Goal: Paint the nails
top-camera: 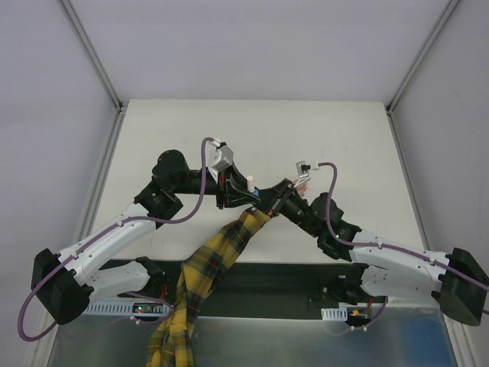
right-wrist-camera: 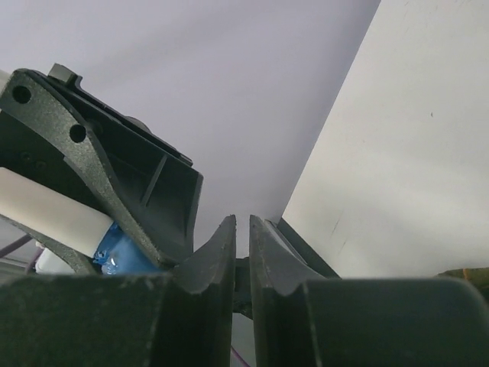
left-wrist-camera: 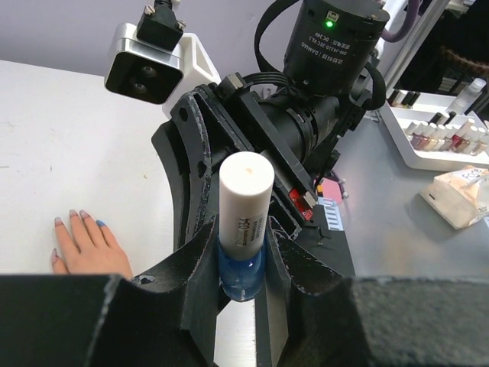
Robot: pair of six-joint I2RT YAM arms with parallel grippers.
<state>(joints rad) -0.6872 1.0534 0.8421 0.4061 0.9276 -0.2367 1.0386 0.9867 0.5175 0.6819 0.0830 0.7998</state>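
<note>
The left pincer (left-wrist-camera: 242, 264) is pinching the polish bottle (left-wrist-camera: 244, 218) upright, presumably for uncapping, while the right pincer (right-wrist-camera: 242, 252) is hovering alongside, pressed nearly together.

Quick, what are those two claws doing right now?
Left gripper: closed on the blue polish bottle with the white cap.
Right gripper: all but closed, nothing visibly held.

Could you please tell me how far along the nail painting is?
Done: one nail looks blue on the hand. Under way: the left end effector clamps the capped polish bottle; the right end effector is shut beside it. Left: the other visible nails look pale.
</note>
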